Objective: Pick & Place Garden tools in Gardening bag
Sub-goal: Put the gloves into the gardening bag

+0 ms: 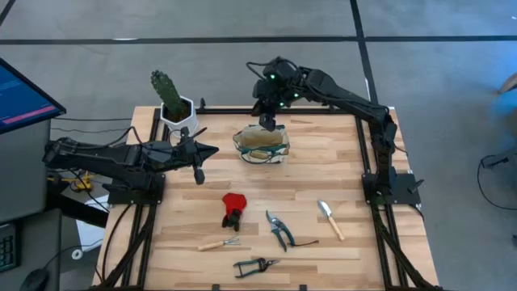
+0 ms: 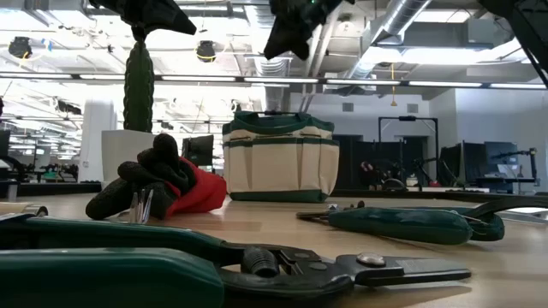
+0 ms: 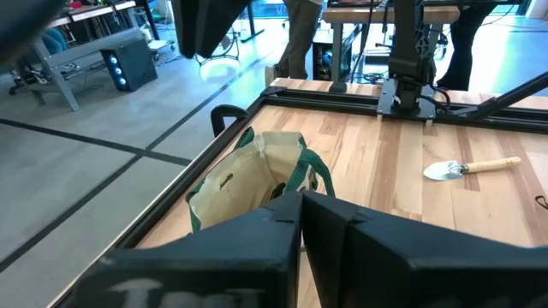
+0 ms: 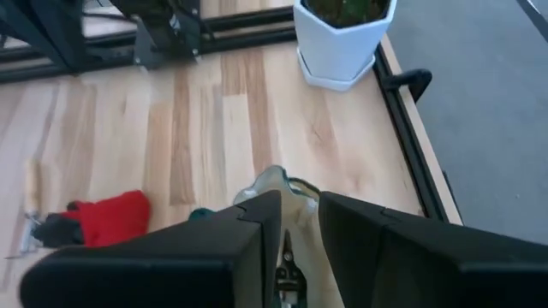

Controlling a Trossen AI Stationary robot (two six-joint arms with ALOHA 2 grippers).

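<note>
The beige gardening bag (image 1: pixel 261 145) with green trim stands upright on its base at the table's far middle, mouth up. My right gripper (image 1: pixel 267 124) hangs above the bag's far rim, pointing slantwise down, its fingers (image 4: pixel 257 231) a narrow gap apart with nothing between them; the bag's mouth (image 4: pixel 274 184) shows below. My left gripper (image 1: pixel 199 174) waits shut, left of the bag. On the near half lie a red-and-black glove (image 1: pixel 233 208), green-handled shears (image 1: pixel 279 229), a trowel (image 1: pixel 329 218), a small rake (image 1: pixel 218 242) and a second pair of shears (image 1: pixel 254 265).
A cactus in a white pot (image 1: pixel 178 111) stands at the far left corner, close behind my left gripper. A black frame rail (image 1: pixel 367 174) runs along the table's edges. A monitor (image 1: pixel 24 97) sits off the table's left. Bare wood lies between the bag and the tools.
</note>
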